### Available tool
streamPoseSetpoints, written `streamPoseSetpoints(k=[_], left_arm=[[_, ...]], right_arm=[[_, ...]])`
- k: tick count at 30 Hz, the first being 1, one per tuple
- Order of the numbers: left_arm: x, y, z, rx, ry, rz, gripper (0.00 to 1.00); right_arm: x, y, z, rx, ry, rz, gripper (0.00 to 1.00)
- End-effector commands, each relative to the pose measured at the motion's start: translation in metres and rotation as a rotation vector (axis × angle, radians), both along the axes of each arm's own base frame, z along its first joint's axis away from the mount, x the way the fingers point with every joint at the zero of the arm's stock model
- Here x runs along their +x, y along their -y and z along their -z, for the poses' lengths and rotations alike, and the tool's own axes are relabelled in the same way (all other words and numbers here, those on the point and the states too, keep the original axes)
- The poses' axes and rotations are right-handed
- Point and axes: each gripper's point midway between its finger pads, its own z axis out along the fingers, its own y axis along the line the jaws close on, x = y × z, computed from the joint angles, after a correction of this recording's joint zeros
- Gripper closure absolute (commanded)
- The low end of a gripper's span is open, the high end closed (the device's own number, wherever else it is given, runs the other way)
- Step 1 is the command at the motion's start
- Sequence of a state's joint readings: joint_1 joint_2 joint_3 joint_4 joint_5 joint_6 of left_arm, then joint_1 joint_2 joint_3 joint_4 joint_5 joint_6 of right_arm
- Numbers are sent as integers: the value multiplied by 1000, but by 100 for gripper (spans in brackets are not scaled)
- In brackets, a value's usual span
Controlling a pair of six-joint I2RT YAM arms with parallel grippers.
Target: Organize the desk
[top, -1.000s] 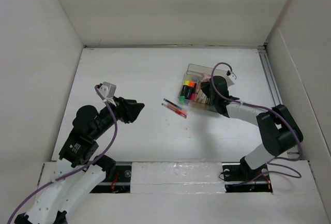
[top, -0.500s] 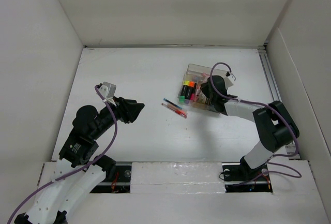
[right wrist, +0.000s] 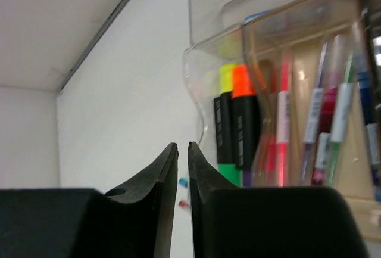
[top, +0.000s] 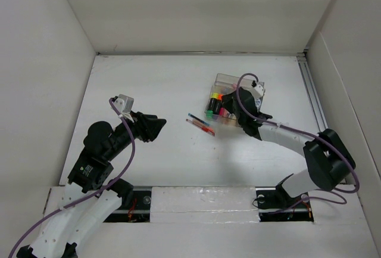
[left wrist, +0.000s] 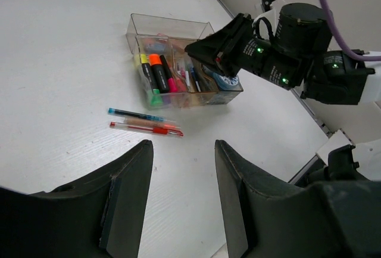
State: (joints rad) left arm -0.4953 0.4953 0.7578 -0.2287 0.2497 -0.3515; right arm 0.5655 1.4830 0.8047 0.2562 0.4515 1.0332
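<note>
Right gripper (right wrist: 183, 146): clenched, empty; had shifted leftward over the organizer (top: 226, 80), toward three pens (top: 201, 124) lying loose on the desk (top: 149, 85), likely next. Left gripper (left wrist: 181, 145): released, idle.

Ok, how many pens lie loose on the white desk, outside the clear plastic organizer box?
3: a thin blue pen, a pale orange pen and a red-and-clear pen, side by side beside the clear box.
</note>
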Motion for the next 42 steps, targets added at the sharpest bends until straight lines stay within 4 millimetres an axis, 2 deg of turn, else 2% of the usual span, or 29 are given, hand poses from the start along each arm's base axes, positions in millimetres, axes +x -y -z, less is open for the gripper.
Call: streamPoseSetpoints(k=[1, 2, 5, 6, 8, 10, 11, 12, 14, 15, 19, 22, 23, 26, 30, 36, 42], left_arm=[[0, 0, -17, -21, 59, 6, 58], [0, 0, -16, -20, 56, 4, 58], [0, 0, -17, -21, 57, 6, 58], [-1, 0, -17, -22, 58, 7, 58], [-1, 0, -17, -23, 57, 9, 58], [-2, 0, -18, -25, 61, 9, 58], [-2, 0, -18, -27, 62, 9, 58], [-1, 0, -18, -25, 62, 7, 58], [-1, 1, -16, -24, 55, 9, 58], [0, 1, -16, -22, 55, 7, 58], [1, 1, -16, -19, 53, 6, 58], [1, 1, -15, -17, 50, 7, 58], [1, 1, -16, -19, 53, 4, 58], [1, 1, -16, -20, 52, 7, 58], [0, 1, -15, -18, 50, 10, 58], [1, 1, -14, -17, 47, 7, 58], [1, 1, -15, -16, 50, 6, 58]], right_arm=[[-14, -17, -9, -21, 36, -47, 84], [-23, -33, -8, -16, 37, -107, 99], [-44, -59, 9, -65, 15, -231, 100], [-56, -73, 20, -91, -3, -279, 100], [-65, -83, 31, -138, -23, -324, 100], [-73, -92, 45, -172, -55, -351, 92], [-72, -91, 49, -186, -63, -343, 85], [-71, -91, 50, -202, -64, -347, 68], [-69, -90, 61, -231, -88, -345, 49], [-66, -93, 59, -229, -86, -339, 46], [-63, -88, 71, -249, -126, -294, 42], [-64, -73, 80, -253, -145, -221, 34], [-66, -74, 79, -231, -135, -224, 28], [-64, -69, 89, -216, -156, -231, 25], [-63, -76, 98, -206, -166, -276, 24], [-67, -92, 101, -174, -157, -355, 23], [-81, -103, 110, -110, -179, -429, 23]])
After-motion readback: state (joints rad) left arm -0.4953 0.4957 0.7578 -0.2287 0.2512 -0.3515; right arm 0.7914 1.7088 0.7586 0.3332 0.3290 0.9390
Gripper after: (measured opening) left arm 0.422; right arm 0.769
